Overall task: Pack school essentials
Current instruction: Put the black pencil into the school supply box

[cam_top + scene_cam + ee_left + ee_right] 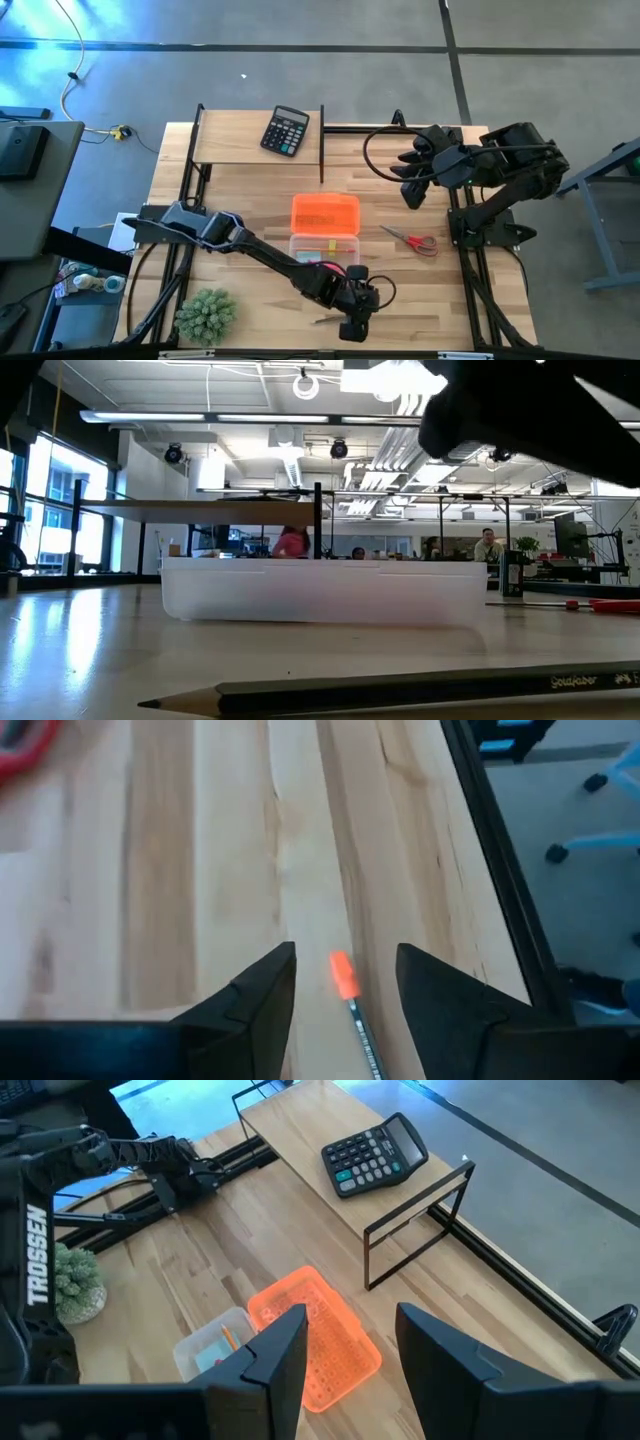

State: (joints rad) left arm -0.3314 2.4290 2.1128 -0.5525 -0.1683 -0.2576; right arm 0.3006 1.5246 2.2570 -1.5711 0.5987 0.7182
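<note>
- Pencil (356, 1020), orange eraser tip, lies on the table (250, 190) near the front edge, just in front of the clear box (322, 249).
- My left gripper (345, 985) hangs over it, jaws apart, still well above the pencil, seemingly not touching.
- Red-handled scissors (412, 240) lie right of the box.
- My right gripper (350, 1345) waits open behind them.

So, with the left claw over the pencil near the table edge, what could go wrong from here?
1. The pencil lies loose below the open fingers of the left claw; a slightly off closing might roll it away.
2. It lies near the table's front edge, so a nudge could push it off.
3. The clear pencil box is close by, so the left arm may bump it when lifting.
</note>
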